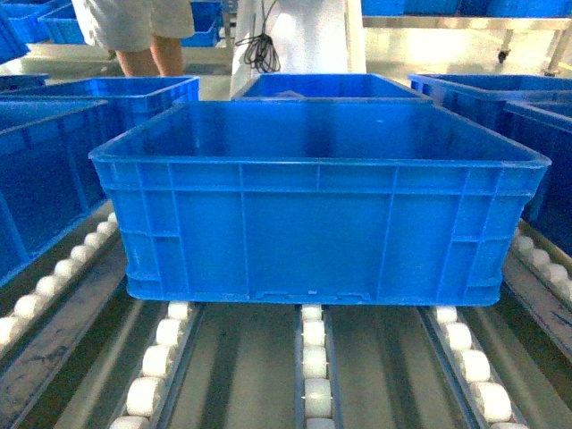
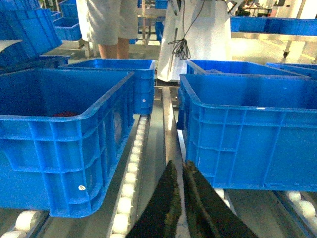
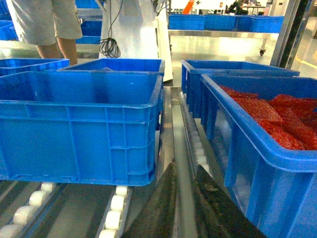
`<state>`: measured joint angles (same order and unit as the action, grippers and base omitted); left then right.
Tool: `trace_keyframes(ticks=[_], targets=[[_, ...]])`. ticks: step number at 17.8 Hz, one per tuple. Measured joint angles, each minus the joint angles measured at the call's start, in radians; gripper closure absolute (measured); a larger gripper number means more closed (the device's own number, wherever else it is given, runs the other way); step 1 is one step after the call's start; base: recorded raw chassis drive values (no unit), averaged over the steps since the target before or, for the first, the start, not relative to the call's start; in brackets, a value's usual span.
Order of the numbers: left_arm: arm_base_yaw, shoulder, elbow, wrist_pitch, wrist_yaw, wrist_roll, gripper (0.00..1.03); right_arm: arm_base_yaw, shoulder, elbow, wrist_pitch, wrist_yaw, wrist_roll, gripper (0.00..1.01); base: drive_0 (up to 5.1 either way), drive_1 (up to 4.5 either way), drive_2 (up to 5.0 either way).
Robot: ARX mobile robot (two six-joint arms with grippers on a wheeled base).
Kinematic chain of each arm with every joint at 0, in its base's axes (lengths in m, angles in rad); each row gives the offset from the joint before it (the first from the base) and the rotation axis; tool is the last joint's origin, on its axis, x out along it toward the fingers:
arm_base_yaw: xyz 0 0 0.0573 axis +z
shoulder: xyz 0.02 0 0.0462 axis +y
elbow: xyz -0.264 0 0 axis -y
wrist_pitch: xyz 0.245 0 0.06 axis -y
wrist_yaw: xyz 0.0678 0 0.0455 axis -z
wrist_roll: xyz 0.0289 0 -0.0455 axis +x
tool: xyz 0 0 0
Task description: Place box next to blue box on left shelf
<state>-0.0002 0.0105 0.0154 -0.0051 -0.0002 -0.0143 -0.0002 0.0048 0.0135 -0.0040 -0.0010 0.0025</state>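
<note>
The blue crate (image 1: 319,204) sat on the roller lanes of the grey flow rack (image 1: 313,357), its open top empty and its long ribbed side facing the head camera. 3 rows of white rollers (image 1: 157,359) ran out from under it toward the camera. A 2nd blue crate (image 2: 64,134) stood in the lane to its left, just beside it and separated by a metal rail (image 2: 161,129). On the right, another crate (image 3: 262,144) held red packets (image 3: 277,116). More blue crates stood behind in each lane. A person in light shorts (image 1: 138,31) stood beyond the rack.

The left gripper (image 2: 181,171) hung low in the gap between the left crate and the middle one, its dark fingers nearly closed with only a thin slit between them, gripping nothing. The right gripper (image 3: 185,171) sat in the gap on the crate's right side, fingers a little apart and empty.
</note>
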Motion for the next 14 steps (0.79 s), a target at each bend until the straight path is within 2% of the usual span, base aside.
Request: trace_keyframes(ticks=[3,4,6,7,8,9,10,11,14], targets=[[0.0,0.0,0.0,0.0,0.0,0.0,0.87,0.0,0.0,0.0,0.0,0.0,0.0,0.81,0.0,0.0,0.0],[0.0,0.0,0.0,0.0,0.0,0.0,0.79,0.0,0.0,0.0,0.0,0.0,0.0,0.72,0.0,0.0,0.0],[0.0,0.0,0.0,0.0,0.0,0.0,0.59,0.0,0.0,0.0,0.0,0.0,0.0,0.53,0.0,0.0,0.0],[0.0,0.0,0.0,0.0,0.0,0.0,0.47,0.0,0.0,0.0,0.0,0.0,0.0,0.4,0.0,0.0,0.0],[0.0,0.0,0.0,0.0,0.0,0.0,0.32,0.0,0.0,0.0,0.0,0.0,0.0,0.26,0.0,0.0,0.0],[0.0,0.0,0.0,0.0,0.0,0.0,0.14,0.0,0.0,0.0,0.0,0.0,0.0,0.06,0.0,0.0,0.0],[0.0,0.0,0.0,0.0,0.0,0.001,0.03,0.0,0.0,0.0,0.0,0.0,0.0,0.01,0.0,0.0,0.0],[0.0,0.0,0.0,0.0,0.0,0.002,0.05,0.0,0.0,0.0,0.0,0.0,0.0,0.04,0.0,0.0,0.0],[0.0,0.0,0.0,0.0,0.0,0.002,0.05,0.0,0.0,0.0,0.0,0.0,0.0,0.03,0.0,0.0,0.0]])
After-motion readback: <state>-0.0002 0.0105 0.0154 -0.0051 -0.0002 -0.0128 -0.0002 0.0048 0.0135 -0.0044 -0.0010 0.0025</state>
